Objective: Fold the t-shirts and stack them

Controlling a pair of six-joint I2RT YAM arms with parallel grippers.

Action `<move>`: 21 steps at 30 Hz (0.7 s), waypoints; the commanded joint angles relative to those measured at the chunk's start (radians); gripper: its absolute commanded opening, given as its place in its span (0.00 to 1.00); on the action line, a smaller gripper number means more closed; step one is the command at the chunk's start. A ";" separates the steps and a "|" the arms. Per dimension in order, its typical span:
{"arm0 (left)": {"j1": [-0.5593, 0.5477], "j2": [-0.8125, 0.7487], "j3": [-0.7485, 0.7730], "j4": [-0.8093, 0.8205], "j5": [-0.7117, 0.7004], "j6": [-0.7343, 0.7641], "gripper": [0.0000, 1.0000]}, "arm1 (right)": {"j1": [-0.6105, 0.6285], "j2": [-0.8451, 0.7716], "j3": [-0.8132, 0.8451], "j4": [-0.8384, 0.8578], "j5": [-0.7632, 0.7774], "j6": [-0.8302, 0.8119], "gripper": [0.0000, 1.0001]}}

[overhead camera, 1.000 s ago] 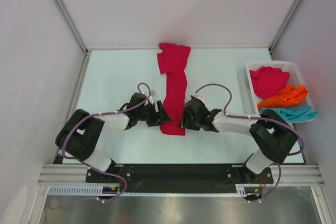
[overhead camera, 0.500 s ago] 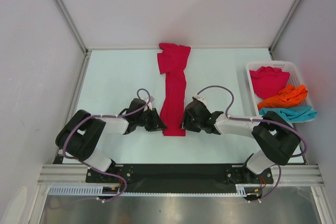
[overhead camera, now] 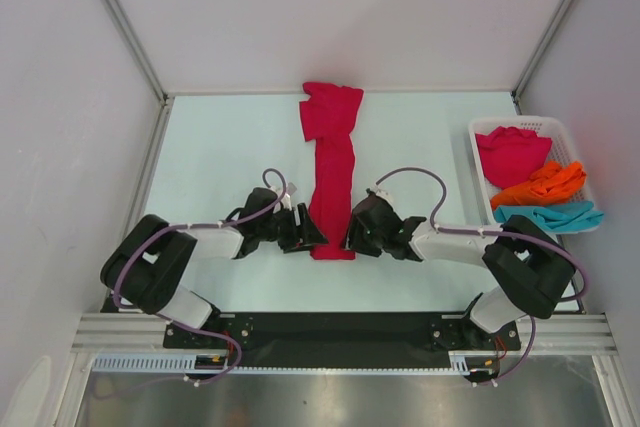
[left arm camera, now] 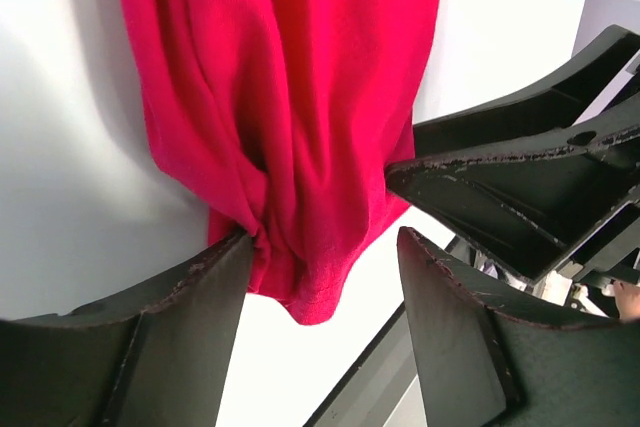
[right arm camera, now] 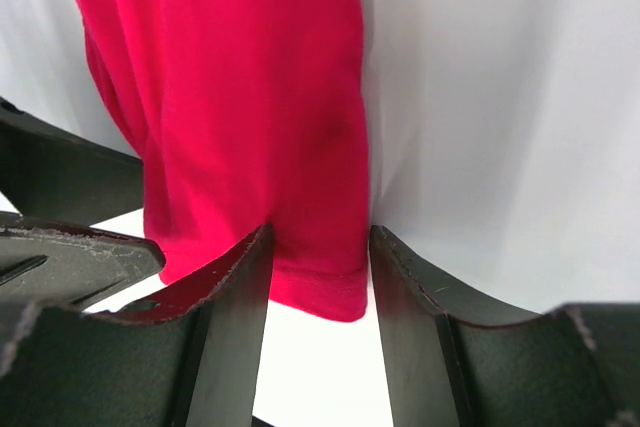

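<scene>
A crimson t-shirt (overhead camera: 333, 167) lies on the table folded into a long narrow strip running away from me. My left gripper (overhead camera: 312, 239) is low at its near left corner and my right gripper (overhead camera: 350, 240) at its near right corner. In the left wrist view the left gripper (left arm camera: 325, 247) stands open. One of its fingers (left arm camera: 200, 297) touches the bunched edge of the t-shirt (left arm camera: 290, 97); the other stays apart from it. The right gripper (right arm camera: 320, 237) is open and straddles the flat hemmed corner of the t-shirt (right arm camera: 250, 97).
A white slatted basket (overhead camera: 482, 165) at the right edge of the table holds a red t-shirt (overhead camera: 508, 152), an orange one (overhead camera: 545, 184) and a teal one (overhead camera: 560, 215) that hangs over its near rim. Metal frame posts and white walls enclose the table.
My left gripper has slid nearer along the strip's left edge to its near corner. My right gripper has crept slightly nearer. The strip itself has hardly shifted.
</scene>
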 commanded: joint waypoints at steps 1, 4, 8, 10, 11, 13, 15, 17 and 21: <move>-0.016 0.046 -0.079 -0.196 -0.046 0.043 0.69 | 0.022 0.014 -0.011 0.021 -0.009 0.025 0.49; -0.014 0.041 -0.091 -0.199 -0.050 0.043 0.69 | 0.023 0.023 -0.013 0.024 -0.012 0.028 0.49; -0.015 -0.012 -0.088 -0.271 -0.130 0.055 0.73 | 0.025 0.025 -0.011 0.023 -0.009 0.028 0.49; -0.014 -0.063 -0.079 -0.352 -0.177 0.064 0.77 | 0.025 0.025 -0.011 0.021 -0.009 0.024 0.50; -0.014 -0.078 -0.066 -0.375 -0.222 0.068 0.83 | 0.025 0.029 -0.010 0.023 -0.007 0.022 0.50; -0.016 -0.123 -0.051 -0.455 -0.281 0.072 0.91 | 0.025 0.037 -0.002 0.020 -0.010 0.020 0.50; -0.014 -0.155 -0.037 -0.496 -0.350 0.080 0.96 | 0.025 0.045 0.006 0.020 -0.010 0.016 0.49; -0.014 -0.157 -0.031 -0.521 -0.381 0.086 0.97 | 0.025 0.049 0.009 0.021 -0.015 0.010 0.50; -0.014 -0.099 -0.063 -0.475 -0.398 0.068 0.97 | 0.023 0.062 0.029 0.008 -0.015 -0.001 0.50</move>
